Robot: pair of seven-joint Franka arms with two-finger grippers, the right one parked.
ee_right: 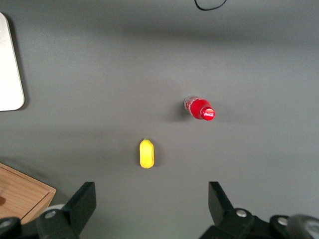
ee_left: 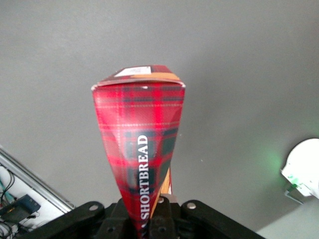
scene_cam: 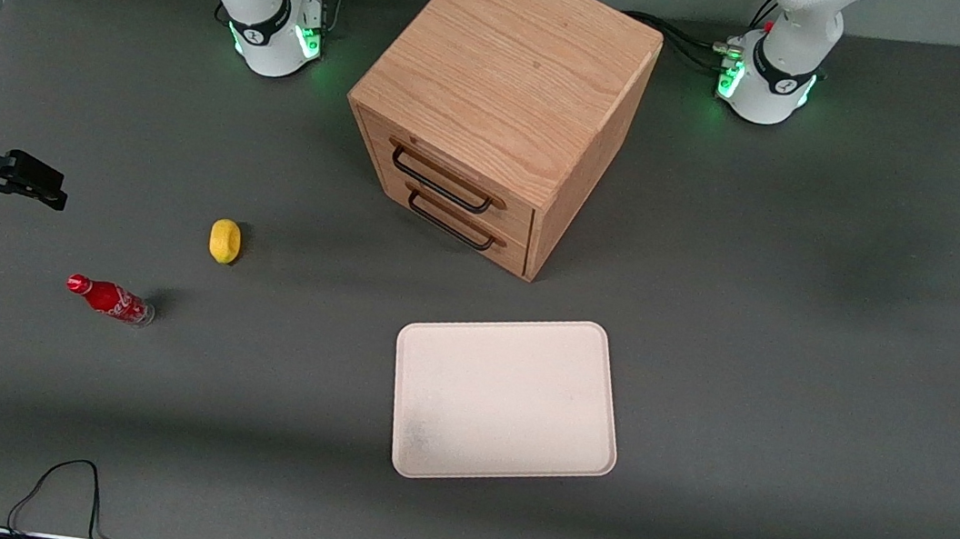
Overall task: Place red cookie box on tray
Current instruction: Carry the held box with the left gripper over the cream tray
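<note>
My left gripper [ee_left: 152, 219] is shut on the red cookie box [ee_left: 142, 134], a slim red tartan carton with "SHORTBREAD" printed in white along its edge. The box sticks out from the jaws and hangs above bare grey table, touching nothing else. Its end away from the jaws carries a white label. The front view does not show the gripper, which is out of frame toward the working arm's end of the table. The tray [scene_cam: 505, 401], pale cream-pink with a low rim, lies flat and bare in front of the drawer cabinet, nearer the front camera; its corner [ee_right: 10, 64] also shows in the right wrist view.
A wooden two-drawer cabinet [scene_cam: 500, 107] stands mid-table. A yellow lemon-like object [scene_cam: 224, 240] and a small red soda bottle [scene_cam: 110, 298] lie toward the parked arm's end. A black cable [scene_cam: 60, 484] loops at the front edge. A white arm base [ee_left: 304, 167] glows green.
</note>
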